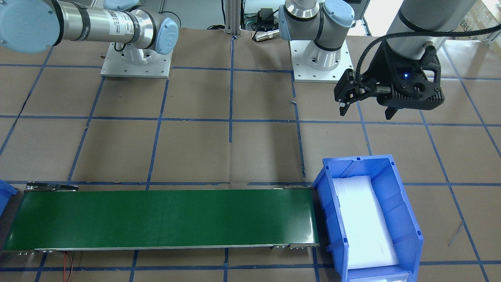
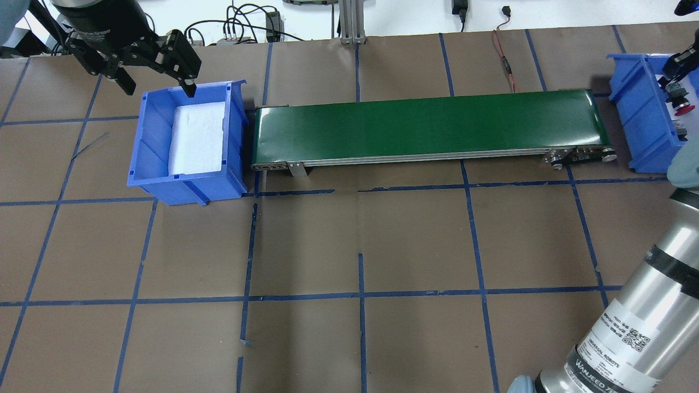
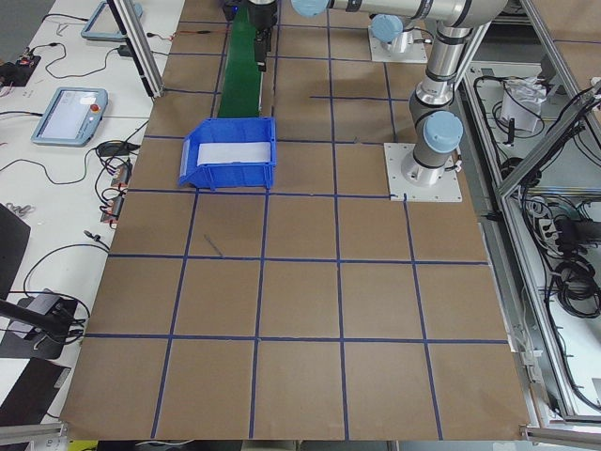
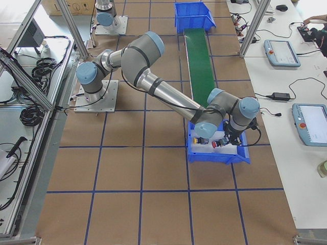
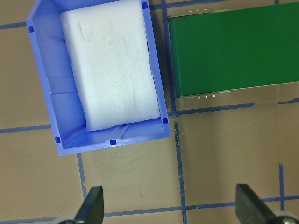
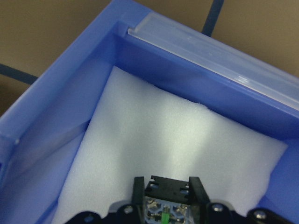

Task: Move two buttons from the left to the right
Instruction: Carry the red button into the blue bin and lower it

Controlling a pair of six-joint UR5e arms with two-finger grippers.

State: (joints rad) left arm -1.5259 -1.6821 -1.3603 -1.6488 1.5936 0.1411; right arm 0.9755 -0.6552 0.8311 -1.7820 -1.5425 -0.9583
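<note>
2 buttons: yellow button [image 4: 198, 140] in bin [image 4: 217, 158] — right hand [image 6: 167, 186] grips red button [image 2: 682, 108]; left hand [image 5: 170, 200] wide.

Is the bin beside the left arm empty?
Empty of parts: the bin holds only its white foam pad.

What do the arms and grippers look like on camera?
Left arm and right arm: silver tubes, pale-blue joint caps, black bands; the right bears a Universal Robots label. The left gripper is black, angular, with a braided cable and blue light.
</note>
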